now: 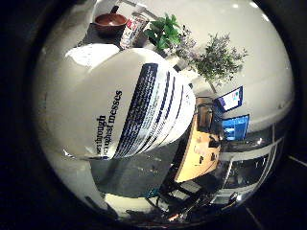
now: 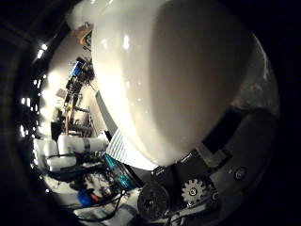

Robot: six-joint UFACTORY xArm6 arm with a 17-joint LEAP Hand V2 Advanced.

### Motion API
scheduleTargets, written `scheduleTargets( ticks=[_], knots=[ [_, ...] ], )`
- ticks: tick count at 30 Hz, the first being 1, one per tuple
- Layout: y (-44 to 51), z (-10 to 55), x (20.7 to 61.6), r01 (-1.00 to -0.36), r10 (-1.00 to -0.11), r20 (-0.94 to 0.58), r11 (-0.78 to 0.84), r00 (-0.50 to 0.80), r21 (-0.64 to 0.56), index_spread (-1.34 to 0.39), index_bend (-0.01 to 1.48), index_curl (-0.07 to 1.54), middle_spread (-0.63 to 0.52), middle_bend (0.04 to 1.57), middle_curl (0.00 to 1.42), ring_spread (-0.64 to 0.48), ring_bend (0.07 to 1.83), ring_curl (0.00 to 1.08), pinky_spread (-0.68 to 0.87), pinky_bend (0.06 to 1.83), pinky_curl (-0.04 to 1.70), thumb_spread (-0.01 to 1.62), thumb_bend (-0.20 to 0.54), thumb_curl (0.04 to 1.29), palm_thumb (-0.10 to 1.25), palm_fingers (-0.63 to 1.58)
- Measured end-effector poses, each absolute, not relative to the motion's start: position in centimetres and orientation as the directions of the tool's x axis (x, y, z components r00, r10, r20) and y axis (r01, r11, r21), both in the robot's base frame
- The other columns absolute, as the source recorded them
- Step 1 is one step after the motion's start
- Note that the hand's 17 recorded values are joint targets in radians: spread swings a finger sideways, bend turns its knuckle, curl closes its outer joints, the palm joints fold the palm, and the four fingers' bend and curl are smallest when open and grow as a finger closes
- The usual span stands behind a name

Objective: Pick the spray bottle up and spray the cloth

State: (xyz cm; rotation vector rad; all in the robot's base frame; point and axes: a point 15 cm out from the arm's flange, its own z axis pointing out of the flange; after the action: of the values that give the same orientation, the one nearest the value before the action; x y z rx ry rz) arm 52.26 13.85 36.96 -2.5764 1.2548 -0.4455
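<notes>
**White bottle against the palm, cloth in sight**

White plastic fills both palm views: the spray bottle [image 1: 120, 110], with its dark-striped printed label, sits hard up against the palm. In the thumb side view its smooth, rounded body takes up most of the picture, with the hand [image 2: 188, 188] showing only as black housing and a small gear beside it. That closeness suggests the pick-up is done or nearly so, though neither view shows whether the bottle is lifted clear of the tabletop. Whether the fingers are curled round the bottle cannot be told; none of them is plainly visible against it.

Spraying is, by my judgement, what remains. A white cloth appears in the little finger side view, near the brown bowl, but the trigger and nozzle are hidden, so there is no telling where the bottle is aimed.

Behind the bottle, well apart from it, a brown bowl [image 1: 109, 21] and a can [image 1: 132, 29] stand on a dark surface, with green plants [image 1: 165, 31] beside them. The palm looks out sideways across the room rather than down at a work surface.
</notes>
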Motion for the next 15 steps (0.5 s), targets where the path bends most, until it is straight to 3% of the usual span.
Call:
scheduleTargets(
  ticks=[15],
  knots=[
    [11.5, 36.1, 52.4, -0.750, -0.819, 0.157, -0.570, 0.553, -0.334, -0.21, 1.22, 0.76, -0.17, 1.28, 0.89, -0.24, 1.30, 0.86, -0.23, 1.01, 1.46, 0.83, -0.018, 0.82, 0.98, 1.10]
  ],
)
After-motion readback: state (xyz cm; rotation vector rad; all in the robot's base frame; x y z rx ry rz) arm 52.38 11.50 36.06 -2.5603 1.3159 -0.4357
